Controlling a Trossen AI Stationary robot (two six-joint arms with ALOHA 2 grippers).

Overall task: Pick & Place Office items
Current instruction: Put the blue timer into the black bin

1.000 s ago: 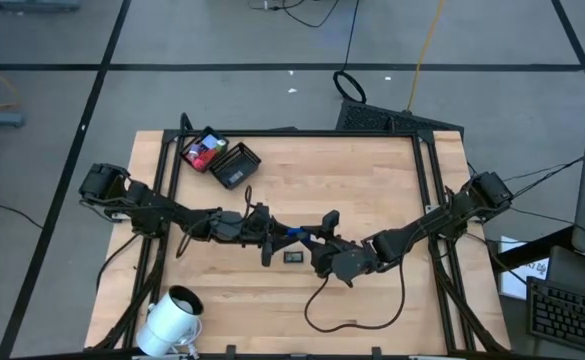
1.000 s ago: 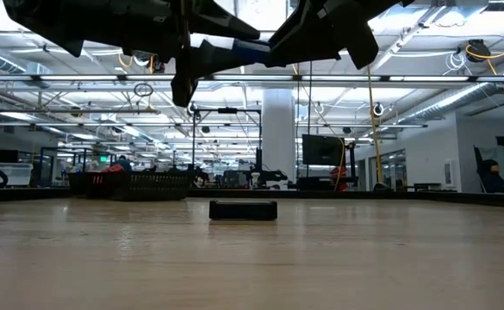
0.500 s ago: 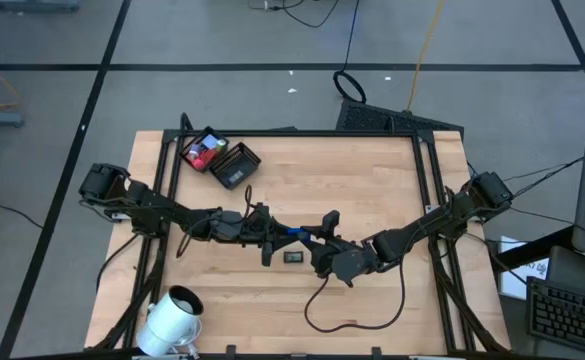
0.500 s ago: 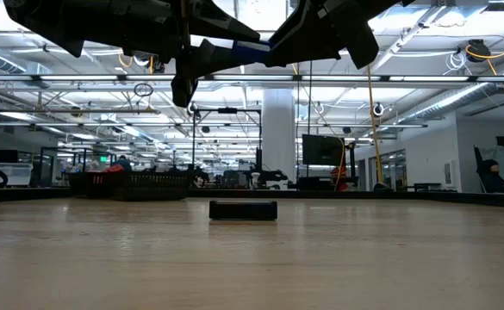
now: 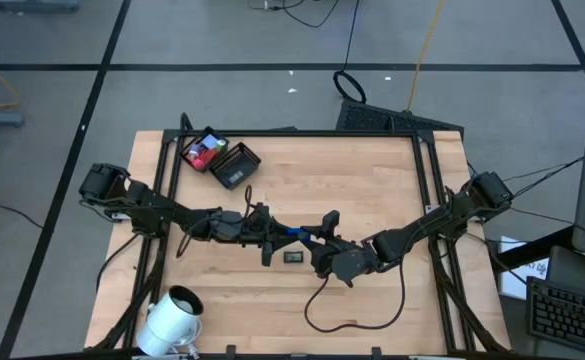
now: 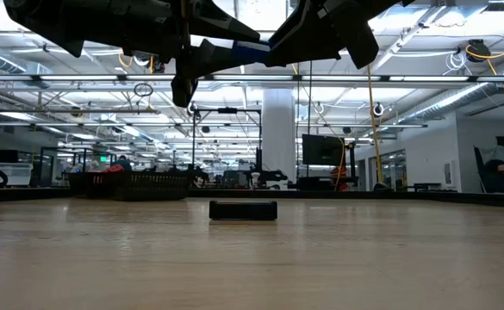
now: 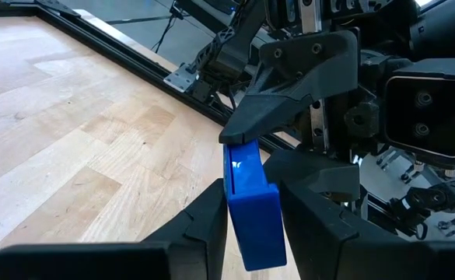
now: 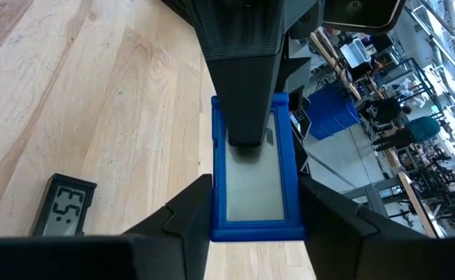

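Note:
A blue flat rectangular office item with a grey face hangs in the air over the middle of the table. My left gripper and my right gripper are both shut on it from opposite sides. Below it a small dark item with a digit display lies flat on the wood, also seen in the low view. A black compartmented tray at the far left holds red and blue items. My left gripper pinches the blue item's two flat faces between its fingers, coming level from the table's left. One finger lies along the grey face. The item is lifted clear of the table. My right gripper pinches the blue item's two long edges between its fingers, coming from the table's right and slanting slightly down. Its fingers close on the end away from the left gripper. The item hangs clear above the wood.
A large white cylinder lies at the table's near left corner. A dark cable loops over the near middle of the table. Black frame rails run along the table's sides.

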